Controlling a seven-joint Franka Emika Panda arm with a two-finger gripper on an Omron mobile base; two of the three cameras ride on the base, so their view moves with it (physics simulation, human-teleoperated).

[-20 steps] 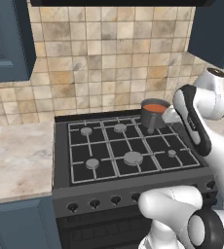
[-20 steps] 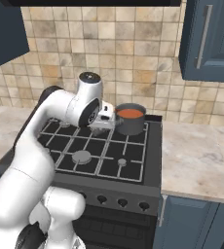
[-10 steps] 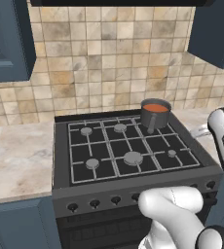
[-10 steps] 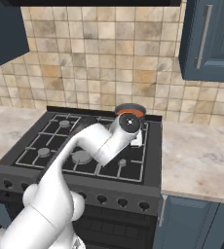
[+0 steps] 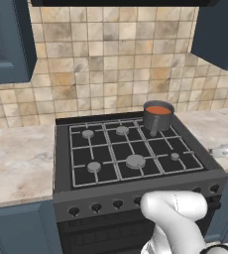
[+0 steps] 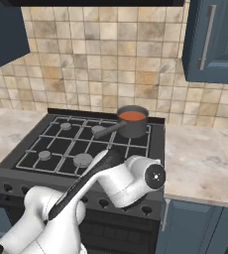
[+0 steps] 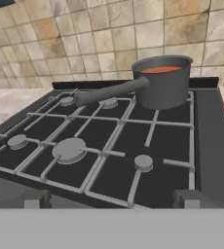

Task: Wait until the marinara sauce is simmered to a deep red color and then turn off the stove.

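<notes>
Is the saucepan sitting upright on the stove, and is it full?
Upright and nearly full. The saucepan stands level on the back right grate of the stove, handle out sideways, with the orange-red marinara sauce close to the rim.

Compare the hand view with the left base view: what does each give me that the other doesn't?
Hand view alone: the saucepan's handle seen side-on, running out over the grates.
Left base view alone: the stove's front knobs, the counter on both sides, and blue cabinets.
Both: the stove, the saucepan at a back corner, and orange-red marinara sauce.
</notes>
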